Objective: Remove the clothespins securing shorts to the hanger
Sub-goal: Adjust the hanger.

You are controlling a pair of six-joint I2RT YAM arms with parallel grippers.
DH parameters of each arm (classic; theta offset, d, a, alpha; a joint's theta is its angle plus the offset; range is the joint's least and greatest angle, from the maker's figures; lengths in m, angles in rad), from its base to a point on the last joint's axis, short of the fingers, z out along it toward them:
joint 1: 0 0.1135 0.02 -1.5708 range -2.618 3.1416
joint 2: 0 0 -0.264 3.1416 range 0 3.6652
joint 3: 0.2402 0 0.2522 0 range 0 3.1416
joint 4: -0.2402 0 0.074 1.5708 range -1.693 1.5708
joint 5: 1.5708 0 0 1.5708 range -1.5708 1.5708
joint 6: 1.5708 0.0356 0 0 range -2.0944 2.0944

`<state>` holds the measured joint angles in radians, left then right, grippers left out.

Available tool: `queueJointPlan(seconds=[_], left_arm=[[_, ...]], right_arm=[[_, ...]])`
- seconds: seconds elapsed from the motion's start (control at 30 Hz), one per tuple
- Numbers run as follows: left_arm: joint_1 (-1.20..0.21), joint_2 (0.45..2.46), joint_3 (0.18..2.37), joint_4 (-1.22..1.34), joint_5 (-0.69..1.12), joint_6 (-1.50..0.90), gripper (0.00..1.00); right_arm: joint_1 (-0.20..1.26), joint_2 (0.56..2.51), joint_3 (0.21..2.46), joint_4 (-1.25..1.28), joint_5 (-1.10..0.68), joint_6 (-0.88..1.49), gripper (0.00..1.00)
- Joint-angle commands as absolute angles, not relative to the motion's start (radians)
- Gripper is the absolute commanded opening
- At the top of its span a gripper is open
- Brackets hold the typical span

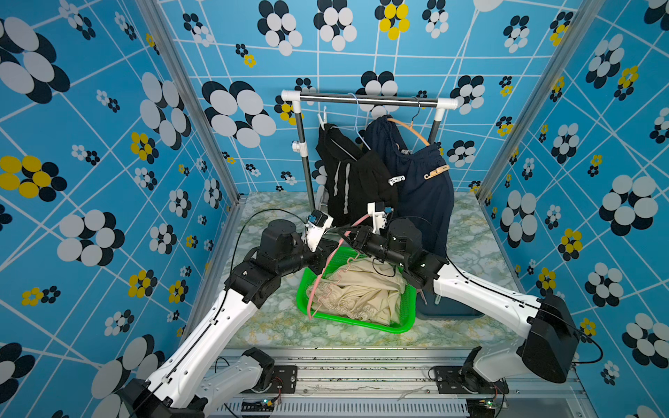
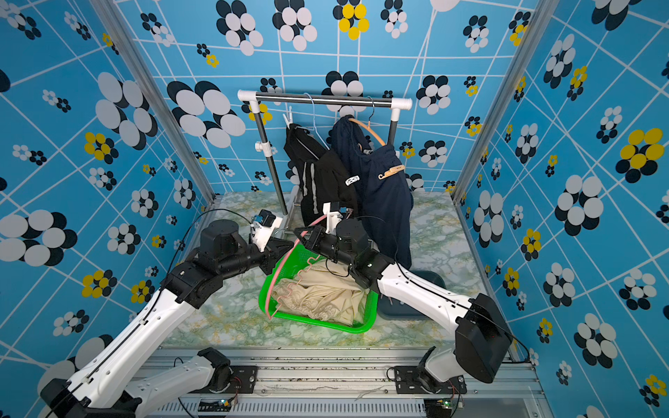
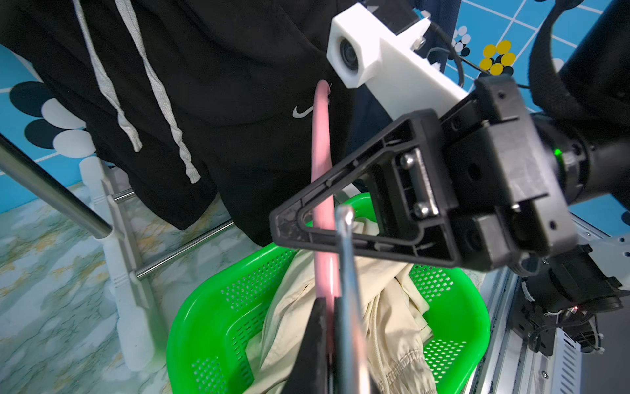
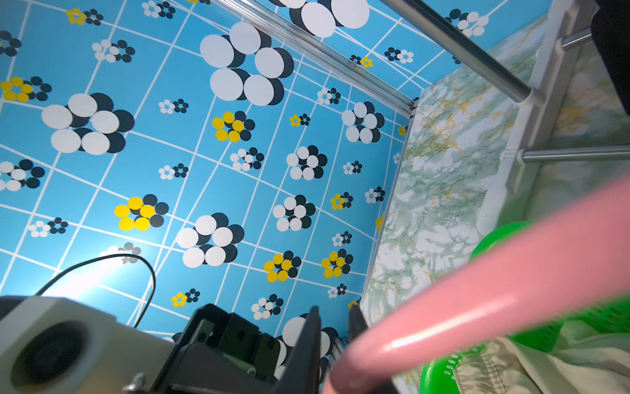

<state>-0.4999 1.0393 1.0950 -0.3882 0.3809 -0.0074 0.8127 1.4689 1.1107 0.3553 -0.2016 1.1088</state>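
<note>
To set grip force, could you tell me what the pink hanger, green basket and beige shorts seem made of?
Pink hanger: smooth glossy plastic or coating, judging by highlights along it.
Green basket: shiny moulded plastic, perforated walls.
Beige shorts: soft matte fabric, crumpled, gathered waistband; fibre unclear.

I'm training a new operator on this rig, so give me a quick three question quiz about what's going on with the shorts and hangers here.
1. True or false: the beige shorts hang from the rail.
2. Which claw clamps the pink hanger?
3. How many shorts hang on the rail? A one, B two, C three.
Key: 1 false, they lie in the green basket. 2 the left claw. 3 B, the black shorts and the navy shorts.
</note>
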Motion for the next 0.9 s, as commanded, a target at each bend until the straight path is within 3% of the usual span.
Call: queueJointPlan(seconds=[0.0, 0.1, 0.2, 0.5, 0.87], left_arm=[[-0.510, 1.048, 1.119, -0.322, 0.446, -0.022, 0.00], [-0.510, 1.041, 1.099, -0.305, 0.443, -0.032, 0.04], [-0.509, 1.017, 1.071, -0.302, 0.428, -0.032, 0.25], [-0.504, 0.872, 0.954, -0.408, 0.358, -0.032, 0.41], [-0.500, 0.832, 0.850, -0.431, 0.327, -0.151, 0.39]], right_arm=[[0.802, 1.484, 1.083, 0.498, -0.247, 1.183, 0.05], [0.796, 1.491, 1.077, 0.531, -0.257, 1.208, 0.00], [0.793, 1.494, 1.076, 0.547, -0.261, 1.228, 0.00], [0.785, 1.495, 1.068, 0.587, -0.256, 1.257, 0.00], [0.785, 1.496, 1.051, 0.606, -0.252, 1.264, 0.00]])
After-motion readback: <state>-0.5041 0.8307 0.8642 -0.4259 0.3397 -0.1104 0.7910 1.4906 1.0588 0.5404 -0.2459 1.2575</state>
